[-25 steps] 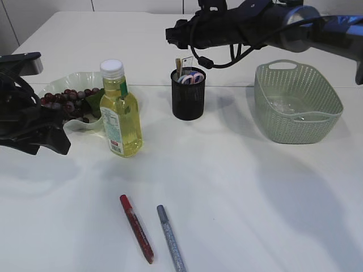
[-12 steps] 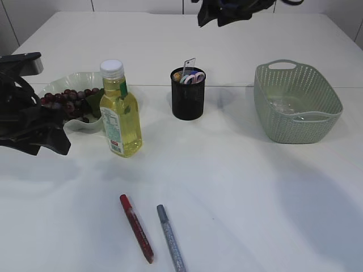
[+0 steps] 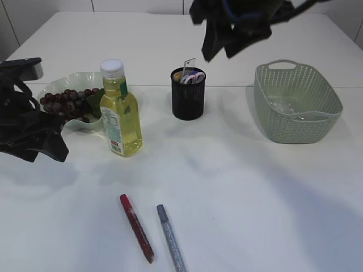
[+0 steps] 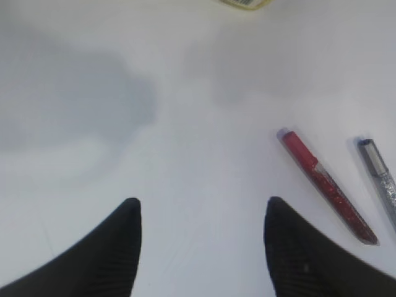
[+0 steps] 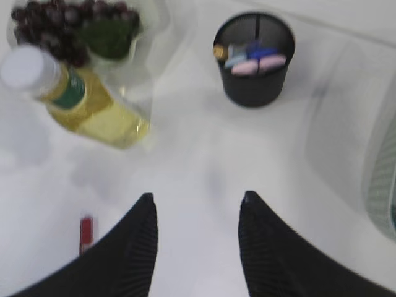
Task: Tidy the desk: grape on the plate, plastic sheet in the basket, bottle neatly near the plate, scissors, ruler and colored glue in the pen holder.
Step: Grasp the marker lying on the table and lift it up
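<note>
Lying side by side at the table's six o'clock edge are two glue pens, one red and one silver, both outside the single black mesh pen holder, which holds scissors and a ruler. One yellow-filled bottle stands just beside the one plate of grapes at nine o'clock; one green basket sits at three o'clock. The left gripper and right gripper both gape, empty.

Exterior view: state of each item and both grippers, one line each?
grapes: on the plate
bottle: upright, capped, beside plate
pen holder: upright, holds scissors and ruler
basket: holds clear plastic sheet
red glue pen: lying on table
silver glue pen: lying on table
left gripper: open, empty
right gripper: open, empty
</note>
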`<state>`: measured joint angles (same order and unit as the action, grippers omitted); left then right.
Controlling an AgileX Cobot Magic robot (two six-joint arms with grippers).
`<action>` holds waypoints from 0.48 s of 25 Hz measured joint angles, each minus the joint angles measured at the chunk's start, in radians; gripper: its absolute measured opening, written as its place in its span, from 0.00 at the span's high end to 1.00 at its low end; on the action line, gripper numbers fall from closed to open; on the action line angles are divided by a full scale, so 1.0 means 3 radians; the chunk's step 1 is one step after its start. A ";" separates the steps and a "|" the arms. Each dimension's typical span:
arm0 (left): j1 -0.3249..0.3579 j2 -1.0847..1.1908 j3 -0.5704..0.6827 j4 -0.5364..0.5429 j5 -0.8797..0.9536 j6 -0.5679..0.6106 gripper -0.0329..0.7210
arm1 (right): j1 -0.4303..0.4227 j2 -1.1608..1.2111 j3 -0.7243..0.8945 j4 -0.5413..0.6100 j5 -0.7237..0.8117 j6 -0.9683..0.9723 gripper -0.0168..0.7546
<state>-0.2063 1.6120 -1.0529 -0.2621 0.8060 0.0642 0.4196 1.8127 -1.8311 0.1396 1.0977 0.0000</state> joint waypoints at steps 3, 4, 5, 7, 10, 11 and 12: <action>0.0000 0.0000 0.0000 0.0000 0.0031 0.0000 0.35 | 0.0199 -0.0039 0.0389 -0.0034 0.0097 0.0080 0.52; 0.0000 0.0000 0.0000 0.0000 0.0031 0.0000 0.35 | 0.0257 -0.0039 0.0506 -0.0034 0.0125 0.0117 0.52; 0.0000 0.0000 0.0000 0.0000 0.0036 0.0000 0.35 | 0.0325 -0.0039 0.0611 -0.0034 0.0148 0.0147 0.52; 0.0000 0.0000 0.0006 0.0000 0.0036 -0.0003 0.35 | 0.0448 -0.0039 0.0759 -0.0034 0.0147 0.0223 0.52; 0.0000 0.0000 0.0124 -0.0007 -0.0009 -0.0008 0.35 | 0.0579 0.0010 0.0833 -0.0043 0.0155 0.0405 0.52; 0.0000 0.0000 0.0182 -0.0012 -0.0021 -0.0011 0.35 | 0.0613 0.0048 0.0833 -0.0045 0.0155 0.0499 0.52; 0.0000 0.0000 0.0246 -0.0014 -0.0029 -0.0016 0.35 | 0.0652 0.0091 0.0833 -0.0050 0.0155 0.0570 0.52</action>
<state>-0.2063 1.6120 -0.9791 -0.2662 0.7974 0.0593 0.6153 1.8401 -1.5812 0.1246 1.1441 0.1709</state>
